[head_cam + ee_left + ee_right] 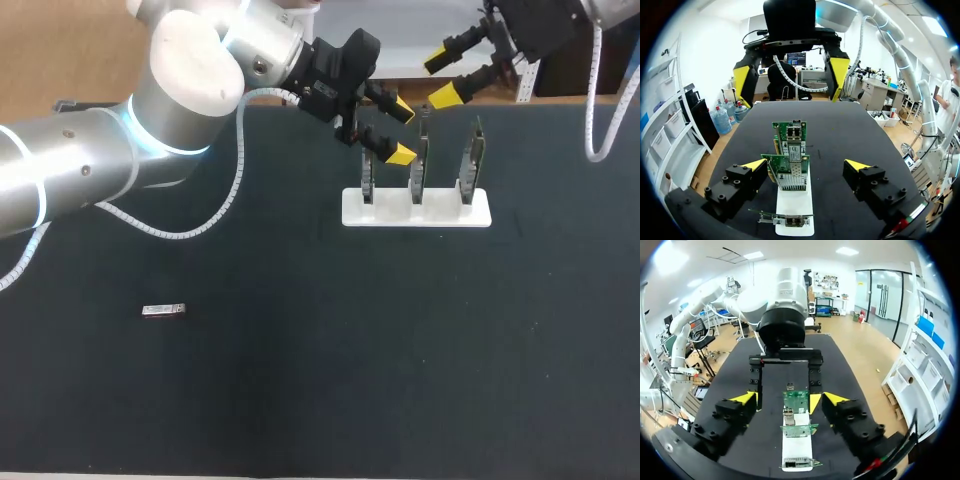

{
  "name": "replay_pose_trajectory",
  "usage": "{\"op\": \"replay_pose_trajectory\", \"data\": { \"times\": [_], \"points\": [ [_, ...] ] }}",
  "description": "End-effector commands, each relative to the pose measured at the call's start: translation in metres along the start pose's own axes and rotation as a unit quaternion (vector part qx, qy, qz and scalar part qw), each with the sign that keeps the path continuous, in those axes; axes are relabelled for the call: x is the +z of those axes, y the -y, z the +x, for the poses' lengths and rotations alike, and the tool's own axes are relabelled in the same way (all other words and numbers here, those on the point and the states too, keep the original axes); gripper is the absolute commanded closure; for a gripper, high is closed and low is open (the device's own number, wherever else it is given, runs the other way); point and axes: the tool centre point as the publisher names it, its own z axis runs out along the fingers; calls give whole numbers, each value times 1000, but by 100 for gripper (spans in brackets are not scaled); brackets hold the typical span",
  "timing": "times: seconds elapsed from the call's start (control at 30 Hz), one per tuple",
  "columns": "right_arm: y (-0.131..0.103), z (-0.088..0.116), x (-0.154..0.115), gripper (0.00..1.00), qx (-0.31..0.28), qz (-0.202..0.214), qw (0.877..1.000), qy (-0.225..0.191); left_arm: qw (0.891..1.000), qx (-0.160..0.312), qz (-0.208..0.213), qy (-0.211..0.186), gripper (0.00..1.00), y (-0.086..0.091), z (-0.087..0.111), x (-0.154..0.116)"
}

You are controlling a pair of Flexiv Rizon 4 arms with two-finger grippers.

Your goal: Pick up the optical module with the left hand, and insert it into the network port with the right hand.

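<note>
White rack (pixel 440 212), 3 cards (pixel 419 165), beside L gripper (pixel 398 131); module (pixel 164 311) well apart.

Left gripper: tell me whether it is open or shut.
Open. The left gripper has its yellow-tipped fingers wide apart, gripping nothing; the optical module lies alone on the table.

In the head view, the left gripper (pixel 401 130) covers the upper part of the leftmost card (pixel 367 185) of the 3 standing in the white holder (pixel 350 216). The optical module (pixel 164 311) is too small there to tell its ends apart. The right gripper (pixel 440 79) shows, but its arm is cut off by the upper edge. In the left wrist view, the middle card (pixel 790 170) hides the lower part of the far card (pixel 790 135), and the nearest card (pixel 787 218) shows only edge-on, so its face cannot be made out.
</note>
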Motion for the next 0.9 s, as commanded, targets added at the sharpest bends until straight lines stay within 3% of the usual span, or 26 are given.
{"op": "replay_pose_trajectory", "data": {
  "times": [0.03,0.9],
  "points": [
    [-4,-1,7,100,-1,3,1000,-8,1000,-1,2,-2,0,-2,-1,0],
    [7,11,22,100,15,0,1000,-20,1000,-1,2,-2,0,-2,-1,0]
  ]
}}
